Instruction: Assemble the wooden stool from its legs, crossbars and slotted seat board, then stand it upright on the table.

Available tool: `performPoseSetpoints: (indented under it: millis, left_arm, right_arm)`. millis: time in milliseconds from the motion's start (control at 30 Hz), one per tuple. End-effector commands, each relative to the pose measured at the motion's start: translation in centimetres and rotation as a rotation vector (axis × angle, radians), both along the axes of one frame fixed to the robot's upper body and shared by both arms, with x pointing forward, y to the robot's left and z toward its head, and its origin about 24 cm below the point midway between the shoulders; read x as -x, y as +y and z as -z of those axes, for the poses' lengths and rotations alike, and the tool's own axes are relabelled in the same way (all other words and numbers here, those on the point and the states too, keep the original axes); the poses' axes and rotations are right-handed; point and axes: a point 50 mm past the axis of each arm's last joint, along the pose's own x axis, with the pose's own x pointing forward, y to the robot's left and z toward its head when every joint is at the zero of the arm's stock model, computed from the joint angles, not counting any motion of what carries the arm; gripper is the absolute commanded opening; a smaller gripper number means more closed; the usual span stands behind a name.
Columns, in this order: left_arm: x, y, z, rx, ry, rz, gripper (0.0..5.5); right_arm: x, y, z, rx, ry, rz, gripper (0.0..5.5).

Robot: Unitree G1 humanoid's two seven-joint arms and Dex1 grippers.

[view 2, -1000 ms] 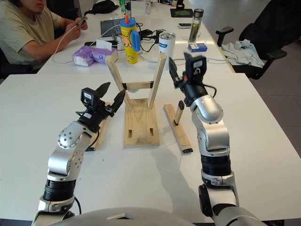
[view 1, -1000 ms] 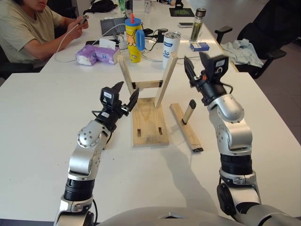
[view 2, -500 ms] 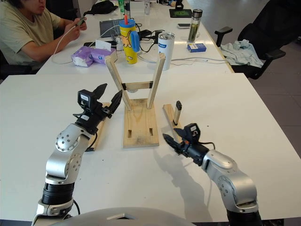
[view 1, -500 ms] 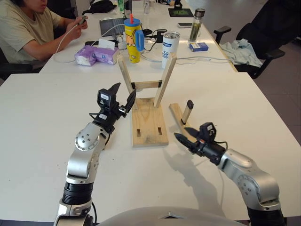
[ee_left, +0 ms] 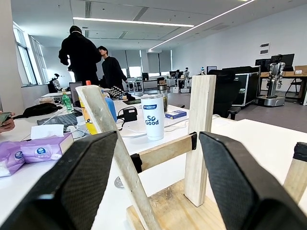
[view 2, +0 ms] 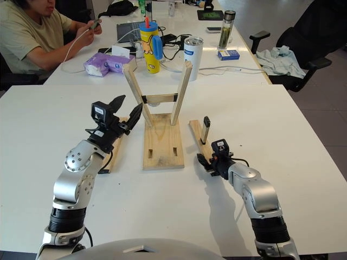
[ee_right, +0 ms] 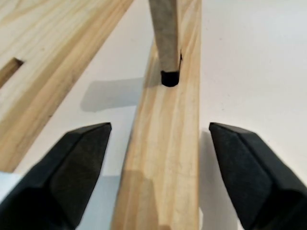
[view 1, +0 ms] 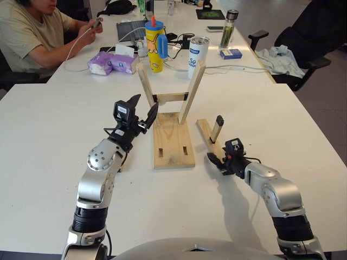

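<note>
The right gripper (view 1: 217,163) has come down: a second ago it was raised beside the right-hand standing leg, well above the seat board (view 1: 173,143). Half a second ago it was low, off the board's near right corner. Now it sits a little farther in, at the near end of the loose leg (view 1: 205,130) that lies flat just right of the board. The left gripper (view 1: 147,102) has hardly shifted; it hangs raised just left of the board's far half, its fingers spread and pointing at the frame.

The seat board lies flat on the table (view 1: 49,135). Two legs (view 1: 192,92) stand in its far slots, splayed outward and joined by a crossbar (view 1: 171,97). A short crossbar (view 1: 218,127) rises from the loose leg, right of the board.

The right wrist view settles what the head views leave vague. Its fingers (ee_right: 81,163) are apart, one on each side of the loose leg, and not touching it. The left wrist view frames the crossbar between its own spread fingers (a white cup (ee_left: 149,122) stands beyond). The right eye view shows a wooden strip (view 2: 116,142) left of the board under the left arm, probably another leg.
</note>
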Motion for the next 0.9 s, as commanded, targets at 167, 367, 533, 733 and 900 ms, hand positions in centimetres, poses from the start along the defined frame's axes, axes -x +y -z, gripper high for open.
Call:
performPoseSetpoints:
  millis: [167, 367, 533, 733, 900]
  left_arm:
    - [0.2, -0.4, 0.4, -0.006, 0.069, 0.077, 3.16]
    - [0.4, -0.7, 0.0, 0.094, 0.197, 0.249, 3.16]
    - [0.5, 0.1, -1.3, 0.182, 0.253, 0.383, 3.16]
    - [0.6, 1.6, -4.4, 0.414, 0.281, 0.582, 3.99]
    - [0.8, 2.3, -7.1, 0.55, 0.293, 0.762, 4.81]
  right_arm:
    - [-0.5, -0.4, -0.4, 0.023, 0.049, 0.039, 2.16]
    - [-2.7, -0.9, -4.1, -0.153, -0.223, 0.168, 2.06]
    - [-4.7, -1.2, -10.7, -0.431, -0.555, 0.185, 2.06]
    - [-3.8, 1.0, -15.8, -0.784, -0.548, -0.234, 2.06]
    - [-1.6, 2.4, -15.9, -0.883, -0.328, -0.58, 2.06]
